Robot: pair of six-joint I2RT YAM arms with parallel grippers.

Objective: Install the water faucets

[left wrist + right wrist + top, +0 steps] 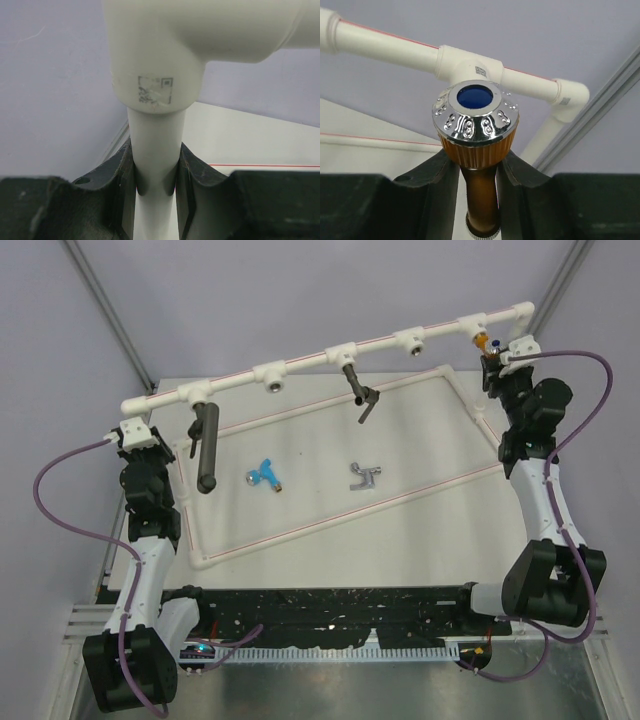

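Left claw (156, 170): clamped on the white upright post (156, 145), one finger on each side, just under the elbow (160, 60) at the left end of the frame. The fingers touched the post on both sides.

Right claw (479, 167): closed on the orange faucet (476, 127), gripping its ribbed orange neck just below the chrome cap with the blue centre. The faucet stood upright in the grip, up at the right end of the rail (300, 365), directly in front of a tee (470, 62). I could not tell whether its threaded end sat in that tee's socket or only near it.

Sockets (272, 377) along the rail, left to right in the top view:
- First: held the long dark cylinder (207, 450), which hung down toward the table (420, 500).
- Second: round mouth showing.
- Third: held a dark fitting with a slanted lever (360, 395).
- Fourth: round mouth showing.
- Fifth: the orange faucet and my right claw were at this one.

Pipe frame (340, 517) on the table: two faucets lay inside it, both loose on their sides. The blue faucet (265, 475) lay left of centre, near the lower end of the cylinder but apart from it. The silver faucet (365, 476) lay right of it, below the lever, well apart from the blue one. Neither claw was near them.
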